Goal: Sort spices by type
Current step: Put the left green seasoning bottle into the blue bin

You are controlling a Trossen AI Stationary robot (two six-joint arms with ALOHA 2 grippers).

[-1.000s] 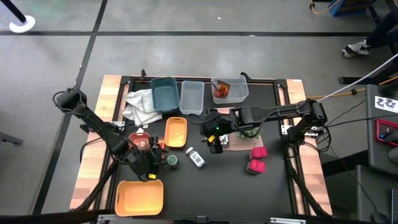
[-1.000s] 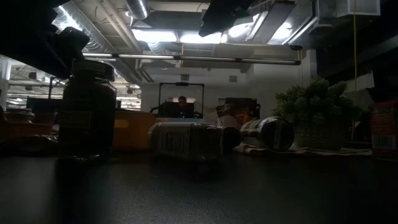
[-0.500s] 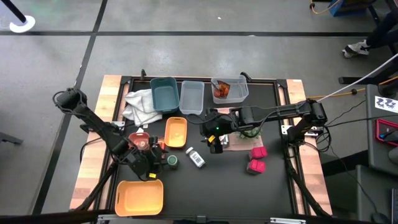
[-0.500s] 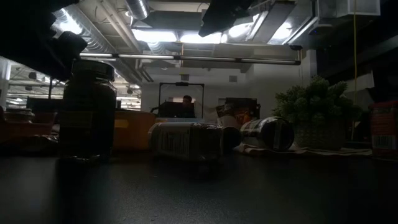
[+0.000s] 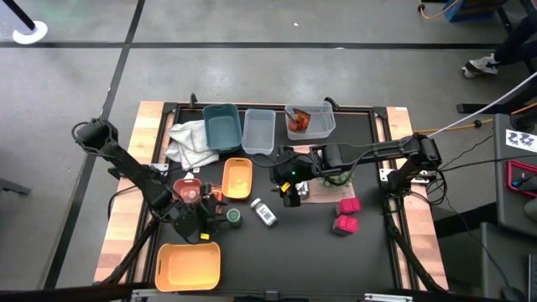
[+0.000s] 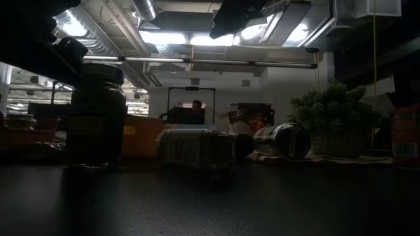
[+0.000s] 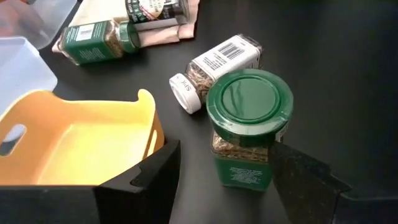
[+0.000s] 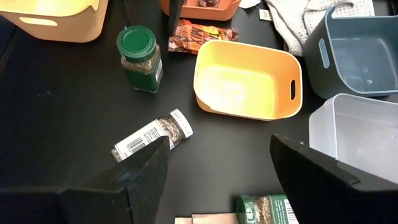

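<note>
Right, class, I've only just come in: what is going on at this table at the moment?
A two-armed robot is sorting spices. The left pincer stands open close behind an upright green-lidded jar, not gripping it. A white-capped bottle lies on its side next to the jar. The right pincer hangs open and empty over the middle of the table, to the right of a small yellow bin. Two magenta boxes sit unsorted on the right.

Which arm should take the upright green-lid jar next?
Left. The left gripper is open right at the green-lid jar, fingers on either side. The right gripper hangs open farther off, past the white-capped bottle.
</note>
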